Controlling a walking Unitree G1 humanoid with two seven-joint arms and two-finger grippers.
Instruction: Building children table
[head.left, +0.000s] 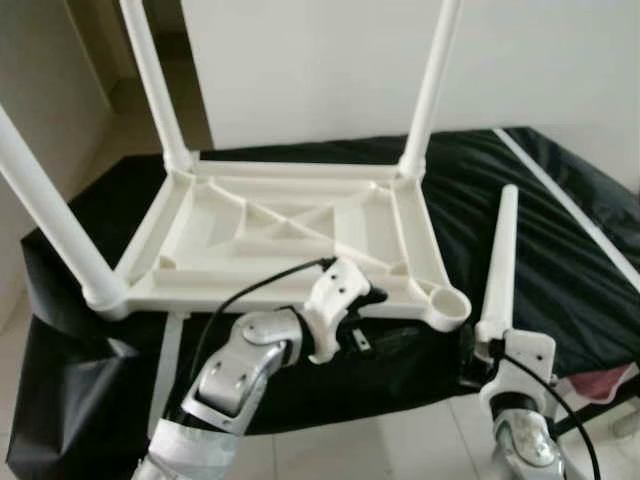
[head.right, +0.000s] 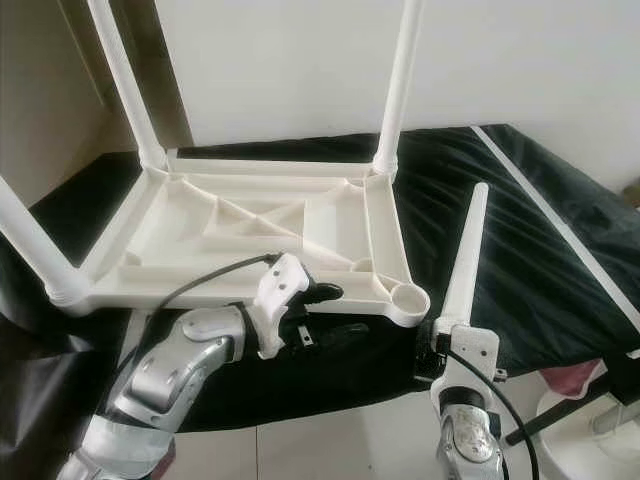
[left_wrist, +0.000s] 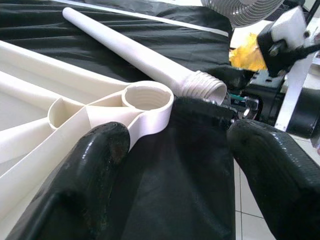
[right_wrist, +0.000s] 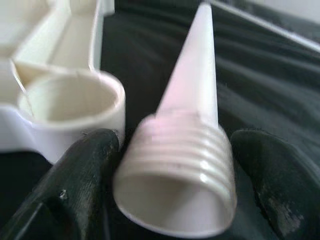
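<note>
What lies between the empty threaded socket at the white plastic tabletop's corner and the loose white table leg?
A black finger of the right gripper, over the black cloth, seen in the left wrist view between socket and leg.
</note>
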